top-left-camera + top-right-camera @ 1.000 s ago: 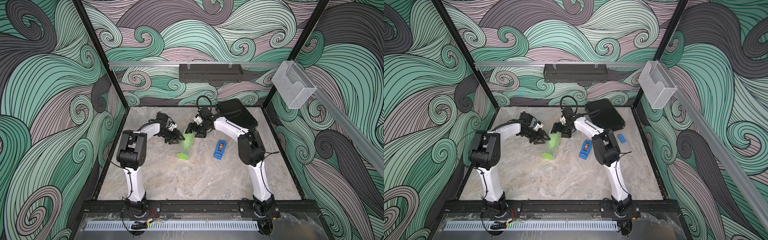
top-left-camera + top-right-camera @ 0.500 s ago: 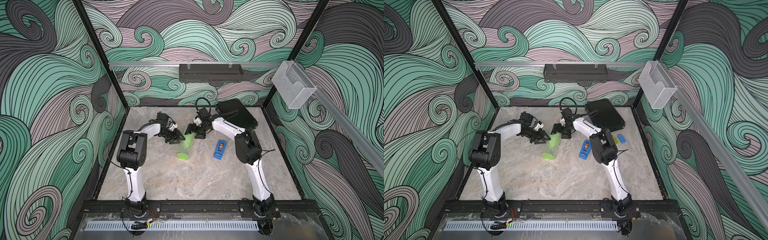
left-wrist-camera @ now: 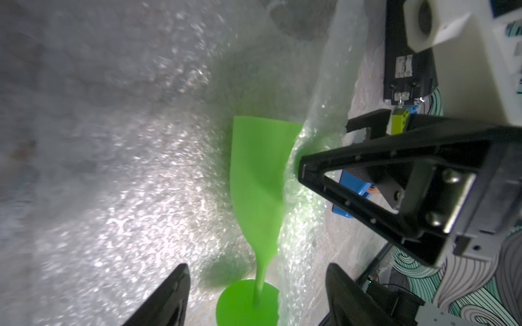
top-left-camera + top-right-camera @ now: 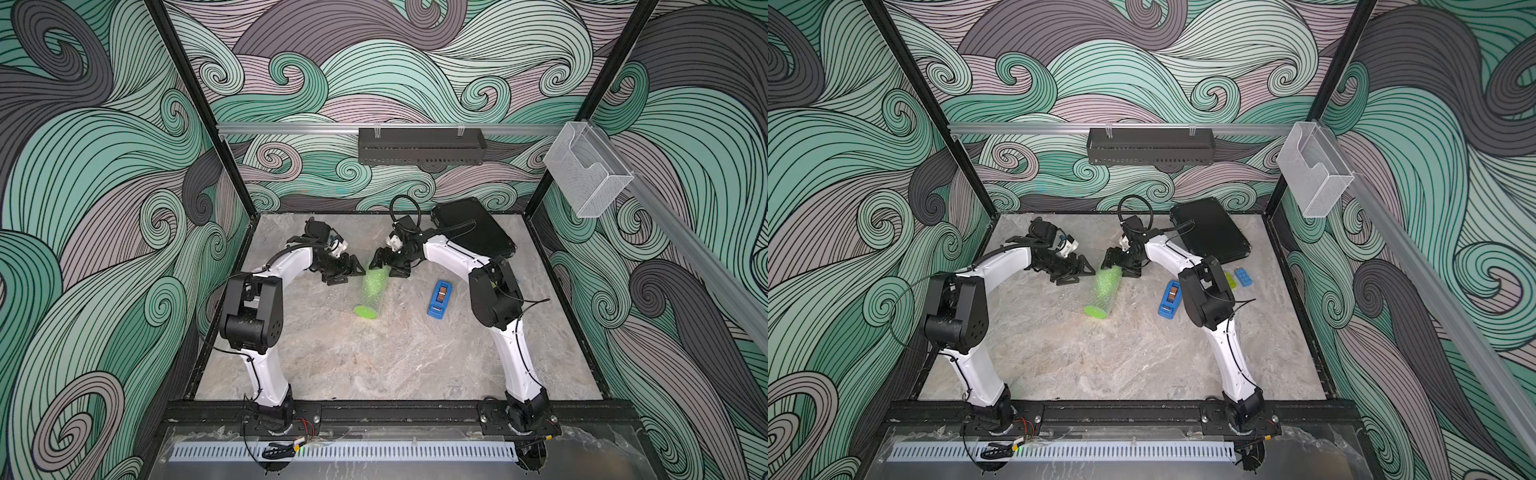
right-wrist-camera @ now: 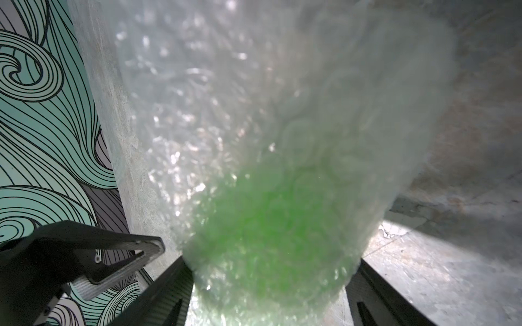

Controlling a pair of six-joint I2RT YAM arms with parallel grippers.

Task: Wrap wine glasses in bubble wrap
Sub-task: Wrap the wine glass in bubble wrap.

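Robotics lab cell. Black frame posts (image 4: 203,112) and wave-printed wall panels (image 4: 104,166) enclose a marbled worktop (image 4: 374,361). Left arm (image 4: 286,266) and right arm (image 4: 453,257) bolt to the front rail (image 4: 395,415).

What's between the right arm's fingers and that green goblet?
A layer of bubble wrap: in the right wrist view the right gripper has its fingers either side of the goblet, which shows green through it.

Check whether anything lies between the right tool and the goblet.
Yes: the bubble wrap covers the goblet cup where the right tool straddles it. In the right wrist view the cup shows only as green through the wrap. Nothing else visible intervenes.
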